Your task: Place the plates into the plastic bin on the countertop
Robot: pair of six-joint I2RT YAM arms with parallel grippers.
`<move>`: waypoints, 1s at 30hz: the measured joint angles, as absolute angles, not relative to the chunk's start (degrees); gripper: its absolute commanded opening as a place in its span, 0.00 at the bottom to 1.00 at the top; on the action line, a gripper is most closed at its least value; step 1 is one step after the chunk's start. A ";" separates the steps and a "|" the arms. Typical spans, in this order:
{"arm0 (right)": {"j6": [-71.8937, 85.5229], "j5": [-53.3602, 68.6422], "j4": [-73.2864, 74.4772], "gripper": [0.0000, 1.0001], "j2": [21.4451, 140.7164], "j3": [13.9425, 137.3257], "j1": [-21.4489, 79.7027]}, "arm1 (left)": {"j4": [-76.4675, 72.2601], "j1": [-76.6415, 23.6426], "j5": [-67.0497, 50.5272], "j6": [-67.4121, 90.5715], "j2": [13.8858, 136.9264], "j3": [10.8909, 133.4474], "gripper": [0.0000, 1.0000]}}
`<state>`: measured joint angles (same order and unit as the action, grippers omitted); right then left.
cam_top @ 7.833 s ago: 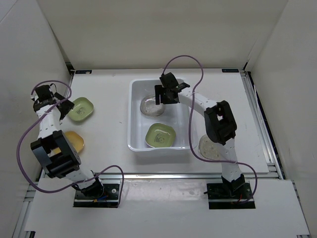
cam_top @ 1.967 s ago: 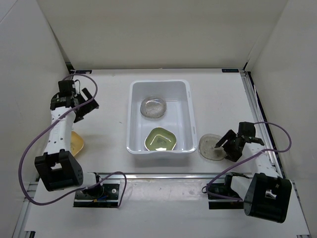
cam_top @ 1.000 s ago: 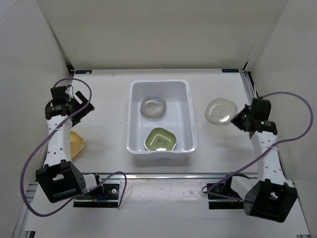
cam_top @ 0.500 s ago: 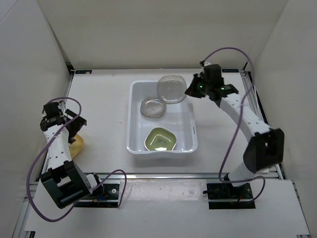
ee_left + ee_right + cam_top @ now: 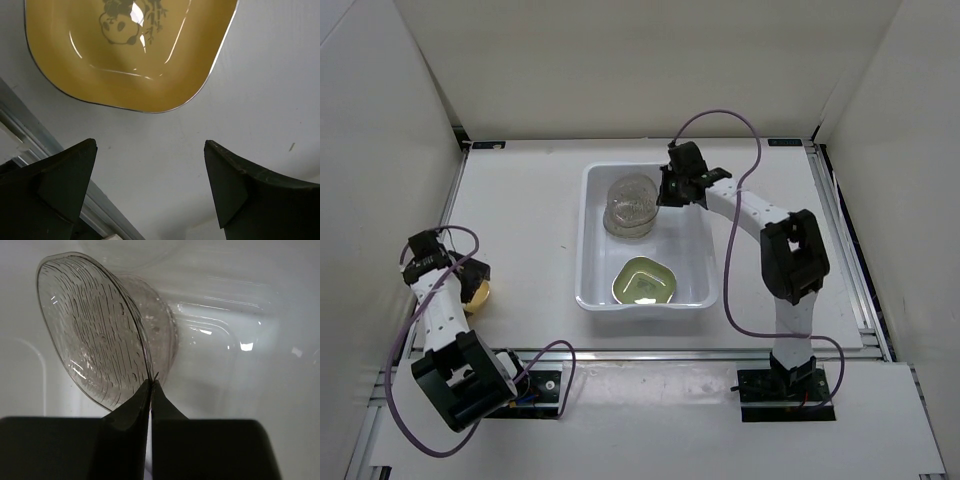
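In the plastic bin [image 5: 586, 250], a tilted clear plate [image 5: 90, 330], its rim clamped tight in the right hand [image 5: 151, 385].

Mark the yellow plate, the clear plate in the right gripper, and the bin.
yellow plate [image 5: 135, 70]: left wrist view, its basin below the panda print.
clear plate [image 5: 95, 335]: right wrist view, middle of its ribbed face.
bin [image 5: 584, 235]: top view, left rim.

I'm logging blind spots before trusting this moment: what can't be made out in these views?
- Top view: yellow plate mostly covered by the left gripper.
- Left wrist view: that plate's far rim cut off by the top edge.
- Top and right wrist views: whether the held clear plate touches the lower clear plate; both are see-through and overlap.
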<state>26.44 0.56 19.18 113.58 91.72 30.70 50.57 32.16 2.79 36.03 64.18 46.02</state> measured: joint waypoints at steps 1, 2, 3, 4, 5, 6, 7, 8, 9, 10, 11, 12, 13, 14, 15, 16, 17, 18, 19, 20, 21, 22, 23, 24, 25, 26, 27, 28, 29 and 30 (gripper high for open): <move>26.61 -0.23 19.11 0.00 114.19 91.74 30.83 | 50.78 32.21 3.16 36.47 64.18 45.52 0.99; 26.79 -0.78 19.14 0.00 114.83 91.88 30.87 | 51.07 32.21 3.57 36.82 64.20 45.34 0.99; 26.87 -1.28 19.16 0.01 115.57 92.20 30.87 | 51.18 32.21 4.08 37.23 64.23 45.34 0.99; 26.98 -1.78 19.25 0.04 116.36 92.71 30.89 | 51.07 32.23 4.60 37.65 64.18 45.34 0.99; 27.03 -2.09 19.42 0.10 117.05 93.23 30.89 | 51.05 32.25 5.13 38.04 64.16 45.34 0.99; 27.16 -2.35 19.53 0.13 117.60 93.62 30.87 | 51.07 32.25 5.82 38.37 64.16 45.34 0.99; 27.20 -2.55 19.51 0.14 118.10 93.93 30.87 | 51.09 32.25 6.68 38.76 64.14 45.34 0.99; 27.16 -2.55 19.46 0.17 118.45 94.15 30.87 | 51.11 32.25 7.40 39.11 64.05 45.34 0.99; 27.16 -2.35 19.44 0.21 118.72 94.35 30.87 | 51.18 32.25 8.32 39.59 63.94 45.34 0.99; 27.18 -2.20 19.40 0.24 118.93 94.50 30.87 | 51.27 32.25 9.08 40.07 63.77 45.34 0.99; 27.07 -2.04 19.46 0.27 119.11 94.72 30.87 | 51.46 32.25 9.74 40.49 63.64 45.34 0.99; 27.03 -1.54 19.51 0.30 119.44 95.15 30.87 | 51.70 32.25 10.31 40.95 63.48 45.34 0.99; 27.11 -0.86 19.46 0.35 119.77 95.66 30.87 | 52.12 32.25 10.96 41.47 63.40 45.34 0.99; 27.24 -0.36 19.44 0.37 120.05 96.07 30.85 | 52.49 32.25 11.44 41.91 63.42 45.34 0.99; 27.35 0.23 19.46 0.38 120.22 96.33 30.83 | 52.82 32.27 11.88 42.46 63.44 45.34 0.99; 27.46 0.91 19.44 0.39 120.33 96.44 30.83 | 53.04 32.27 12.27 42.98 63.44 45.34 0.99; 27.64 1.52 19.51 0.41 120.40 96.49 30.83 | 53.19 32.29 12.73 43.57 63.44 45.34 0.99; 27.77 2.11 19.57 0.45 120.44 96.49 30.83 | 53.23 32.32 13.08 44.12 63.48 45.30 0.99; 27.94 2.52 19.59 0.53 120.46 96.49 30.83 | 53.19 32.32 13.23 44.66 63.55 45.21 0.99; 28.12 2.96 19.62 0.59 120.46 96.51 30.83 | 52.90 32.32 13.43 45.19 63.64 44.91 0.99; 28.08 3.33 19.75 0.65 120.46 96.55 30.83 | 52.69 32.32 13.63 45.69 63.77 44.53 0.99; 27.86 3.70 19.86 0.77 120.46 96.60 30.83 | 52.69 32.32 13.78 46.17 64.12 44.14 0.99; 27.68 4.10 19.97 0.82 120.44 96.66 30.83 | 52.47 32.32 13.96 46.65 64.51 43.70 0.99; 27.29 4.38 20.01 0.88 120.42 96.71 30.83 | 52.25 32.32 14.06 47.11 64.95 43.18 0.99; 26.89 4.64 20.05 0.99 120.29 96.73 30.83 | 52.01 32.32 14.24 47.64 65.28 42.65 0.99; 26.55 4.86 20.27 0.99 120.03 96.73 30.83 | 51.96 32.32 14.35 48.23 65.45 42.06 0.99; 26.13 5.06 20.49 0.99 119.68 96.73 30.83 | 51.99 32.32 14.50 49.17 65.47 41.45 0.99; 25.63 5.34 20.62 0.99 119.09 96.73 30.83 | 52.14 32.32 14.70 50.22 65.43 40.97 0.99; 25.23 5.58 20.64 0.99 118.43 96.73 30.83 | 52.23 32.32 15.00 51.18 65.30 40.71 0.99; 24.88 5.89 20.69 0.99 117.54 96.73 30.83 | 52.18 32.32 15.42 52.40 64.90 40.36 0.99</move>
